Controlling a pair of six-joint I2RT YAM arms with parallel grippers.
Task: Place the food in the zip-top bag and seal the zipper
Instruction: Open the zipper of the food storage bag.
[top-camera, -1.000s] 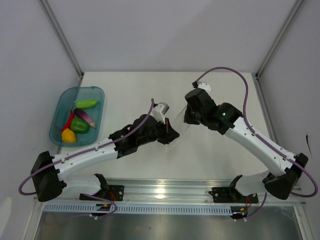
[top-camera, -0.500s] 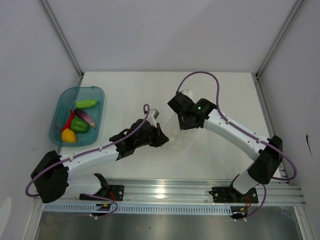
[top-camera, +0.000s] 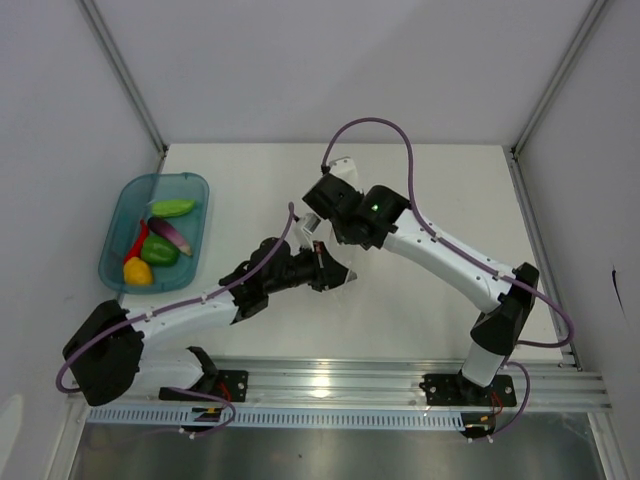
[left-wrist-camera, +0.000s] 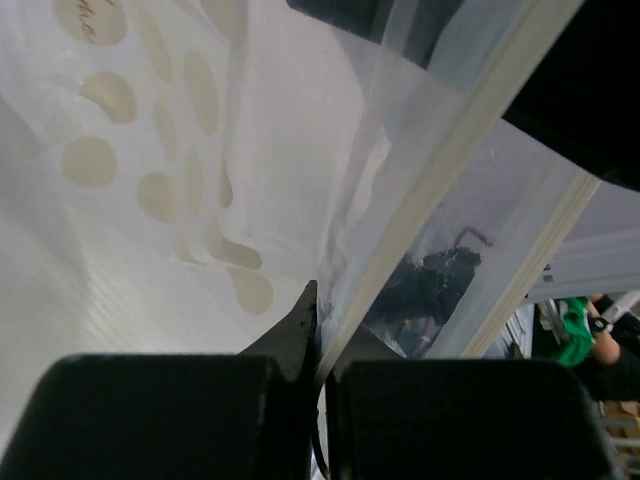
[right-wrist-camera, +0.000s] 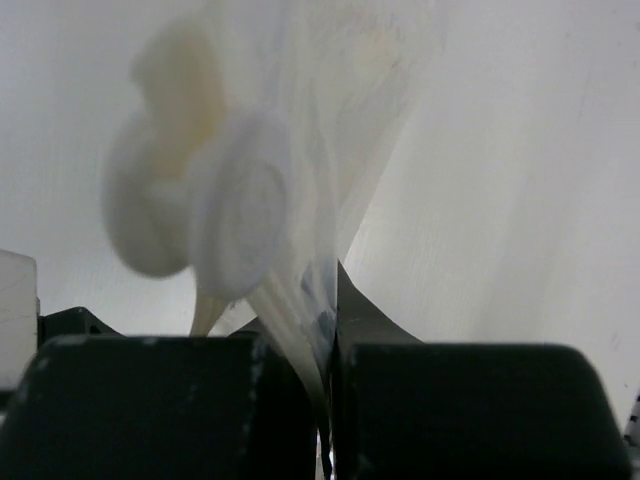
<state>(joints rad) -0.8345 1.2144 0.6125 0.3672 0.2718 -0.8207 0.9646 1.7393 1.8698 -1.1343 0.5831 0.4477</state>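
Observation:
The zip-top bag (left-wrist-camera: 190, 170), clear with pale round dots, hangs between my two grippers at the table's middle. My left gripper (left-wrist-camera: 320, 335) (top-camera: 340, 272) is shut on its mouth edge, right at the zipper (left-wrist-camera: 440, 170), a pale strip running up to the right. My right gripper (right-wrist-camera: 328, 300) (top-camera: 322, 238) is shut on another part of the bag (right-wrist-camera: 300, 130), which looks blurred there. The food lies in the teal tray (top-camera: 190, 183) at far left: two green pieces (top-camera: 172, 207) (top-camera: 158, 251), a purple eggplant (top-camera: 172, 235), a red chili (top-camera: 136, 243) and a yellow pepper (top-camera: 138, 271).
White walls with metal posts (top-camera: 125, 75) close in the table on three sides. A purple cable (top-camera: 380, 125) arcs above the right arm. The metal rail (top-camera: 330, 385) with both arm bases runs along the near edge.
The right arm has swung left and folded in, bringing its gripper close above the left gripper. The left gripper has shifted only slightly. Both stay shut on the bag.

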